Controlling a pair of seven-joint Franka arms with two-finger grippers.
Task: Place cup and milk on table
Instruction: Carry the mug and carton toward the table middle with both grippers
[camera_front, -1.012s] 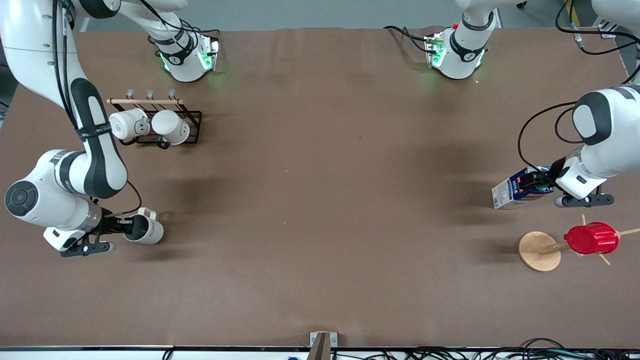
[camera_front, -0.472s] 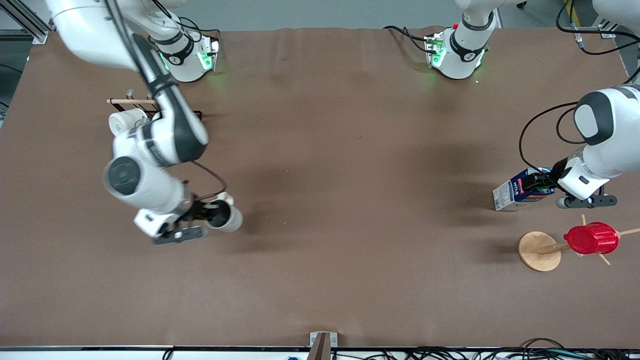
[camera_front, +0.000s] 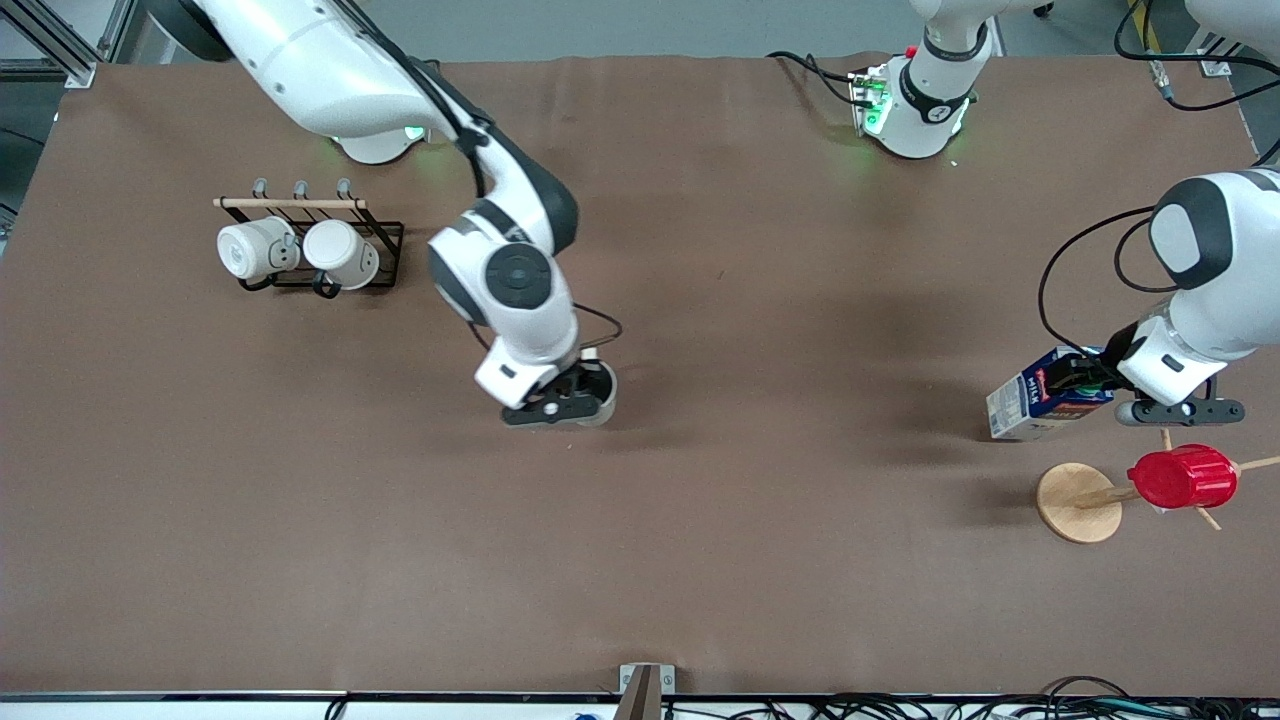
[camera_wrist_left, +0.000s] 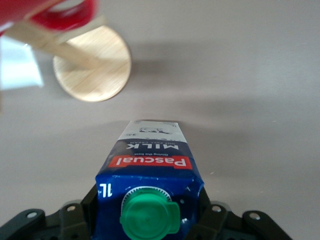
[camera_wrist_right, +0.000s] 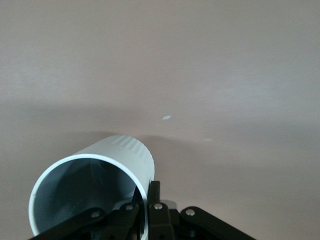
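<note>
My right gripper (camera_front: 585, 392) is shut on the rim of the cream-white cup (camera_front: 598, 390) and holds it over the middle of the brown table (camera_front: 700, 560). In the right wrist view the cup (camera_wrist_right: 95, 187) lies tilted with its grey inside showing, one finger inside the rim and one outside. My left gripper (camera_front: 1095, 378) is shut on the blue milk carton (camera_front: 1035, 405) at the left arm's end of the table; the carton leans. In the left wrist view the milk (camera_wrist_left: 150, 172) shows its red label and green cap (camera_wrist_left: 148, 216) between the fingers.
A black rack (camera_front: 320, 240) with two white mugs (camera_front: 255, 248) with drawn faces stands toward the right arm's end. A wooden stand with a round base (camera_front: 1075, 502) carries a red ribbed cup (camera_front: 1182, 477) just nearer the front camera than the milk.
My right arm has swung the cup from the right arm's end of the table toward the middle. The left gripper has shifted the milk slightly and it leans a little more upright.
</note>
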